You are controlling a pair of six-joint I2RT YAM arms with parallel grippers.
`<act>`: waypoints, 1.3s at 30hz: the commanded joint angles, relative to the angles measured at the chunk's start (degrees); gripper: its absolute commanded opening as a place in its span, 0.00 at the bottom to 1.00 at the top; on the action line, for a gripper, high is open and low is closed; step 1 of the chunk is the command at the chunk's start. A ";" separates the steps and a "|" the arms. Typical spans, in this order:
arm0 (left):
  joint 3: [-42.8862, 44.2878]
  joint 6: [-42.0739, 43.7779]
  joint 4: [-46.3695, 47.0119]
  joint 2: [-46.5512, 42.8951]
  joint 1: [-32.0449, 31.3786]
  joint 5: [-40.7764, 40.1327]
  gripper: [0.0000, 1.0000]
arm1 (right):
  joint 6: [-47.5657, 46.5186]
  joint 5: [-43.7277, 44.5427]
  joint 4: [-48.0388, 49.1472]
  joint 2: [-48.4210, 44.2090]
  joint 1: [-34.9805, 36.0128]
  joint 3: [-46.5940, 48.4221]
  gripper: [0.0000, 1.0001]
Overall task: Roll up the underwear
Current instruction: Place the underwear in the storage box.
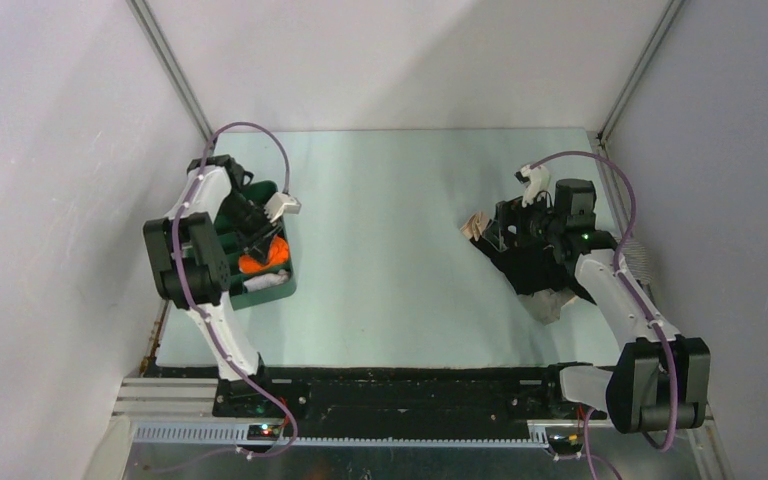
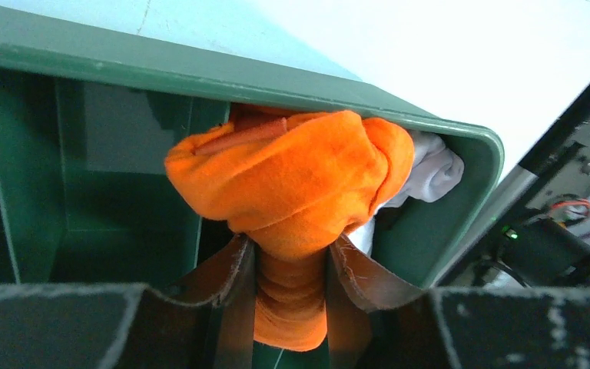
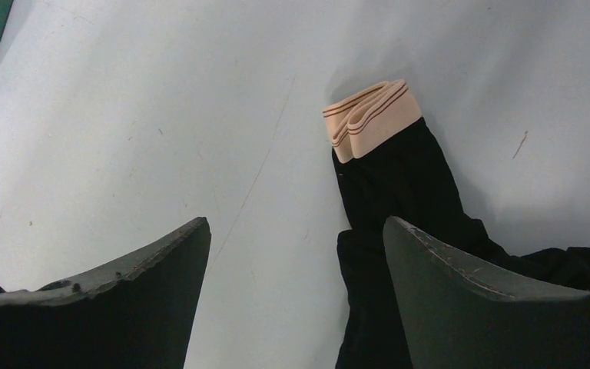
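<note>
Black underwear: lies on the right side of the counter, close to its right edge. The long axis runs diagonally, with the peach waistband pointing far-left toward the middle.
Right end effector: over it, fingers spread wide, holding nothing.
Left end effector: clamped on the orange underwear roll inside the green bin at the left edge.
Open room: the bare middle between bin and black pair, plus the far strip.

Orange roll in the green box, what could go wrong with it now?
The left pincer is shut on the orange roll inside the green box, beside a white cloth; pulling away carelessly might drag the roll loose. The right pincer hangs open over the black underwear on the table; a bad grab could mess up its folded peach waistband.
</note>
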 commanded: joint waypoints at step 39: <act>-0.75 -29.90 17.87 5.91 -14.71 -6.51 0.16 | 1.49 -1.27 0.34 -2.92 0.07 0.75 0.87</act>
